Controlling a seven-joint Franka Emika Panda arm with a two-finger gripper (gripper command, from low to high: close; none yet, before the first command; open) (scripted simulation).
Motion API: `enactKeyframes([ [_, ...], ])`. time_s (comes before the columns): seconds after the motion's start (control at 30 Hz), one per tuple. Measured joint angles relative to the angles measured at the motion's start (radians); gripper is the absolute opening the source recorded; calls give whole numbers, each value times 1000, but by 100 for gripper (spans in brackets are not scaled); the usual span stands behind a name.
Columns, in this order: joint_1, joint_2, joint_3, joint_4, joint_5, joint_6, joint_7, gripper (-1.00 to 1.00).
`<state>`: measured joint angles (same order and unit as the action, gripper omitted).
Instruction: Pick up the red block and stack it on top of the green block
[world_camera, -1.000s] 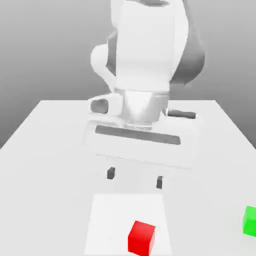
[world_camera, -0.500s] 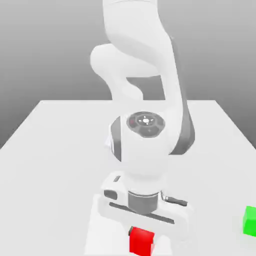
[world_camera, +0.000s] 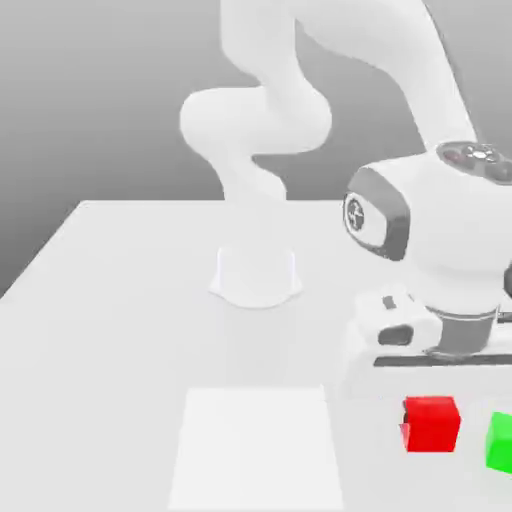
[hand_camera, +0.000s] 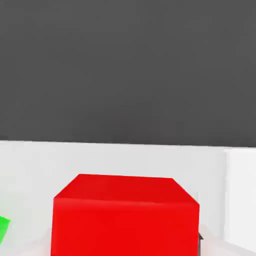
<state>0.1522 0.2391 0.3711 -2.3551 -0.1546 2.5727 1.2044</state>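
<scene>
Half a second ago the red block (world_camera: 431, 423) sat near the middle of the counter's (world_camera: 120, 300) near edge; now it hangs under the tool (world_camera: 432, 400) far toward the exterior view's right, just beside the green block (world_camera: 499, 442). So the pick looks done and the carry is nearly over. The tool appears to be pinching the red block, judging by how it travelled. It is a plain, matte, bright-red cube, roughly matching the green one in size.
</scene>
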Motion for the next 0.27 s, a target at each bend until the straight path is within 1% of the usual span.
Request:
enactKeyframes([
  [0.07, 69, 64, 15, 38, -59, 18, 15, -100],
  [0.13, 116, 139, -12, 55, -117, 69, 47, -100],
  [0.17, 127, 158, -20, 58, -133, 83, 56, 100],
  [0.27, 127, 158, -20, 58, -133, 84, 56, 100],
])
